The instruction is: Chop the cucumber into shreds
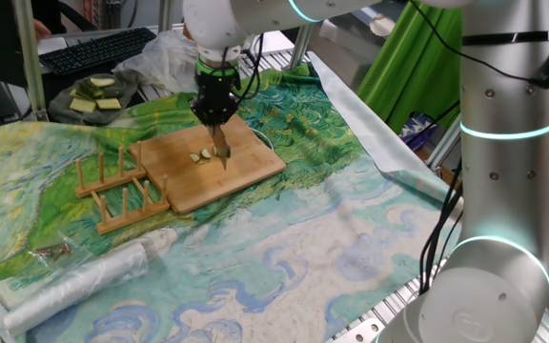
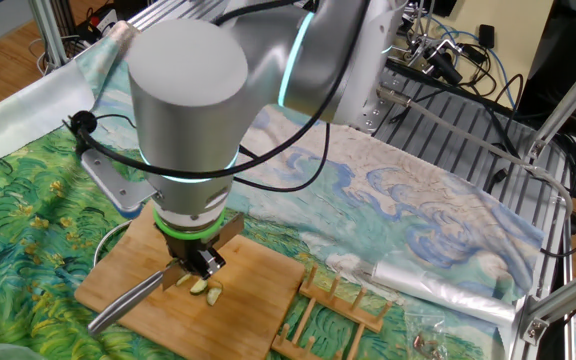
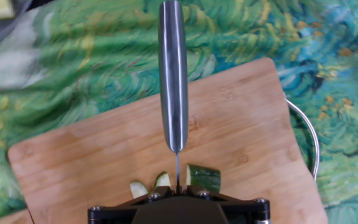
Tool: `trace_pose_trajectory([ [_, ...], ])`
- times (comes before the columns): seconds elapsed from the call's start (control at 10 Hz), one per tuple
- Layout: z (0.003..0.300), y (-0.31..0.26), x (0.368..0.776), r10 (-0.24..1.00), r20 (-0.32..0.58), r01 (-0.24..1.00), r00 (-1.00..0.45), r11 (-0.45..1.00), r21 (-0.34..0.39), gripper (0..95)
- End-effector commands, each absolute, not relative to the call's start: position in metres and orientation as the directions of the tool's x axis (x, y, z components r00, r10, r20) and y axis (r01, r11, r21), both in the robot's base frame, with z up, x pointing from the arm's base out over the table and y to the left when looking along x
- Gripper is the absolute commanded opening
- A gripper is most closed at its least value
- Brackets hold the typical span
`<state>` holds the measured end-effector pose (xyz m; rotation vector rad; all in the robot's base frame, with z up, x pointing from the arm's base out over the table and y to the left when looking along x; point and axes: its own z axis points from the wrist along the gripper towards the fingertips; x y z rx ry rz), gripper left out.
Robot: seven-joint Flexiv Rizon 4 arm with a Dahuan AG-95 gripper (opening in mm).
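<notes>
Painted cloth, green and blue swirls, covers the table from edge to edge. Arm comes in from the right edge in one fixed view; its wrist points straight down over the board.

Wooden board lies on the cloth toward the far side, set diagonally. Wooden rack with upright pegs sits just beside the board's left edge. Rolled clear plastic lies near the front left corner of the cloth. Dark plate with pale cucumber slabs sits at the far left corner.

Gripper: fingers closed almost fully, clamped on the knife. In the hand view the metal handle runs straight away from the camera; the thin blade edge drops to the board below it.

The cucumber: 3 small pieces visible, near the board's middle. 1 dark-skinned chunk lies right of the blade, 2 pale slices left of it, all just beside the blade.
</notes>
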<state>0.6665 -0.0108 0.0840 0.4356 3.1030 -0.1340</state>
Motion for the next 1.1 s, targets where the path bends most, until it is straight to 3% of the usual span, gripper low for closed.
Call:
trace_pose_trajectory([
  [0.1, 0.085, -0.011, 0.666, 0.291, -0.015, 0.292, -0.957, 0.953, -0.078, 0.0],
  [0.5, 0.08, -0.03, 0.656, 0.27, -0.008, 0.27, -0.963, 0.962, -0.043, 0.0],
  [0.6, 0.076, -0.034, 0.655, 0.288, -0.002, 0.288, -0.958, 0.958, -0.006, 0.0],
  [1.1, 0.067, -0.037, 0.654, 0.29, 0.002, 0.29, -0.957, 0.957, 0.001, 0.0],
])
